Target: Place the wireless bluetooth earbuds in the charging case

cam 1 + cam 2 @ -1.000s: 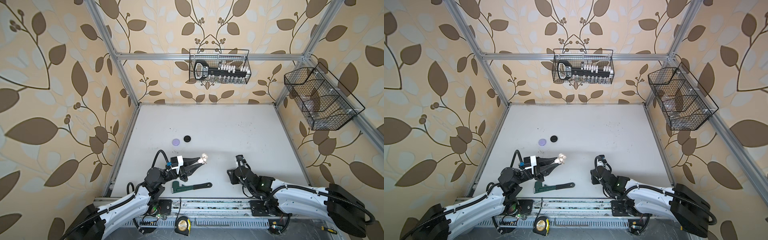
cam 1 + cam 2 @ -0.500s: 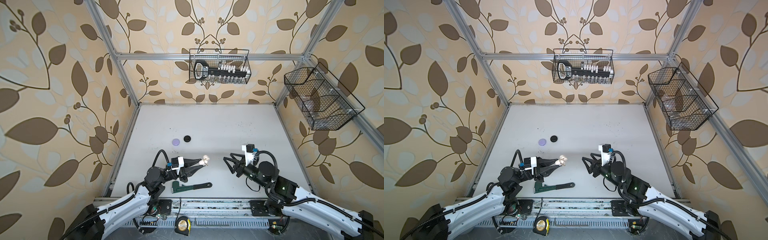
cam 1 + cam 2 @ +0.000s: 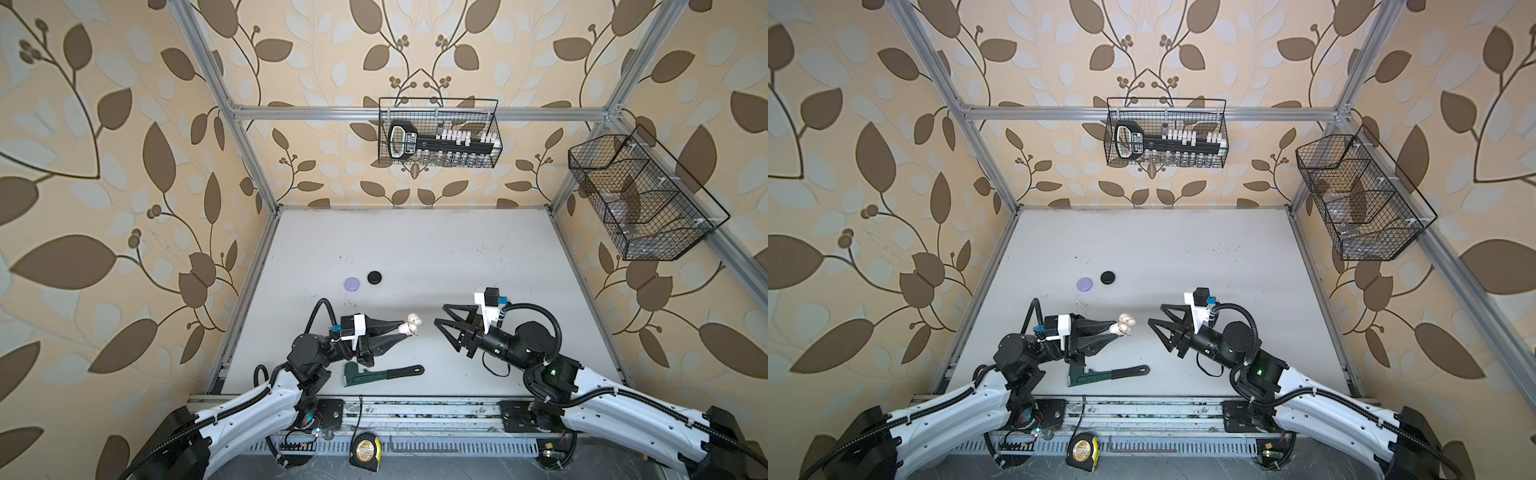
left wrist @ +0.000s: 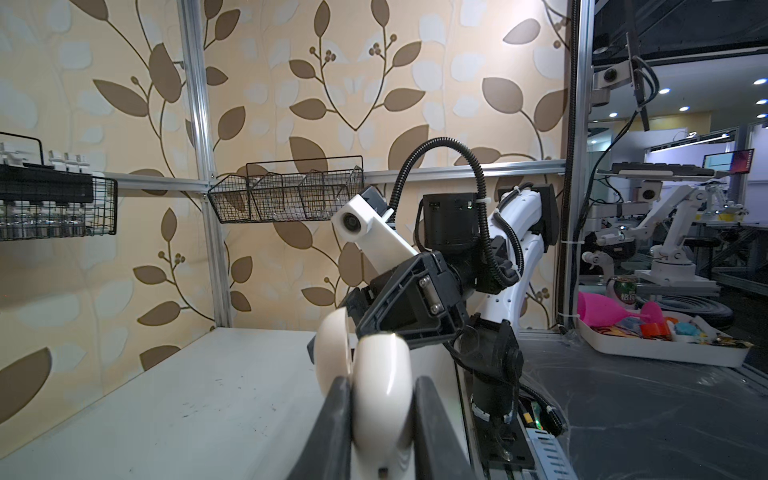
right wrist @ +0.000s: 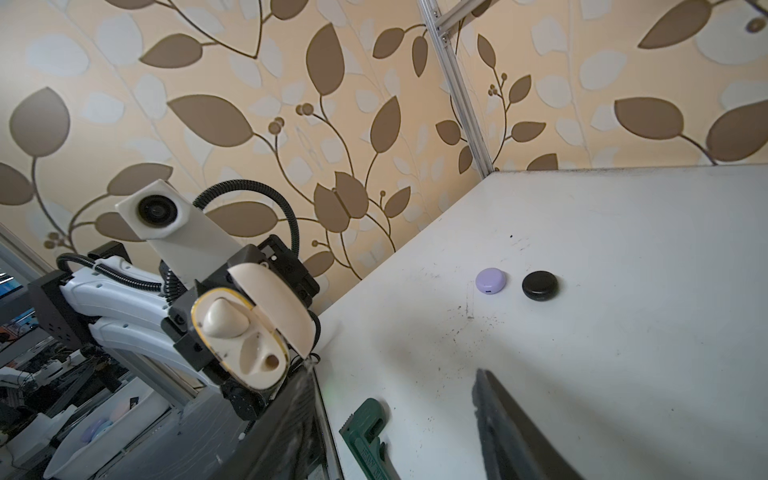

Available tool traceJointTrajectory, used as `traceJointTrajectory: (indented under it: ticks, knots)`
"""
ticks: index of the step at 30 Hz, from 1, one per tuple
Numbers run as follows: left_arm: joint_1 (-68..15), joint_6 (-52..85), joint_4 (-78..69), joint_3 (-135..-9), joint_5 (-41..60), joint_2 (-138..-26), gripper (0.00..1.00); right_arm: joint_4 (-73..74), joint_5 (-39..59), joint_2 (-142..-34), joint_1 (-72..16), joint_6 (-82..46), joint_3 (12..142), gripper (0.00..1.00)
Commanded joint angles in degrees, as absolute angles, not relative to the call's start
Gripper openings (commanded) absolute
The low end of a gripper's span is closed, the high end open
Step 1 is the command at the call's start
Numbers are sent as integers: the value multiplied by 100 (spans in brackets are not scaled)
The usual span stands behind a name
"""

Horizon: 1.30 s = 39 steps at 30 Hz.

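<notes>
My left gripper (image 3: 404, 329) (image 3: 1115, 328) (image 4: 382, 386) is shut on a cream charging case (image 3: 412, 323) (image 3: 1125, 324) (image 4: 382, 399), held above the table with its lid flipped open. In the right wrist view the case (image 5: 249, 332) faces me: one cream earbud (image 5: 222, 320) sits in one slot and the other slot (image 5: 259, 359) is bare. My right gripper (image 3: 439, 313) (image 3: 1155, 313) (image 5: 394, 374) stands open a short way to the right of the case, pointing at it, with nothing between its fingers. No loose earbuds show.
A closed lilac case (image 3: 352, 284) (image 5: 491, 281) and a closed black case (image 3: 375, 277) (image 5: 540, 284) lie side by side behind the left arm. A green pipe wrench (image 3: 380, 372) lies near the front edge. Wire baskets (image 3: 438, 133) (image 3: 640, 199) hang on the walls.
My right arm has swung up from low by the front edge, turned its gripper toward the case and spread its jaws. The left gripper and the case have moved only slightly.
</notes>
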State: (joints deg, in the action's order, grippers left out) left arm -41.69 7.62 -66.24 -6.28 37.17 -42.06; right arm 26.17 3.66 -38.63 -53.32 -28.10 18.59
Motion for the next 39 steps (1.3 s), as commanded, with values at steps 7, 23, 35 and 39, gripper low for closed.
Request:
traceJointTrajectory:
  ticks: [7,23,35,39]
  knots:
    - [-4201,1228,-7685,-1064,4326,-4509,0,3233,787,-4166,-5317,-2571,2091,57]
    - [-4201,1139,-7513,-1140,4395,-4422,0,3719,1584,-4294,-5495,-2288,2145,53]
    - [-4201,1364,-7659,-1204,4837,-4424,0,3541,1339,-4805,-5918,-2052,2636,54]
    - [-4201,1421,-7732,-1221,4920,-4447,0,3638,1429,-4946,-5958,-2039,2657,51]
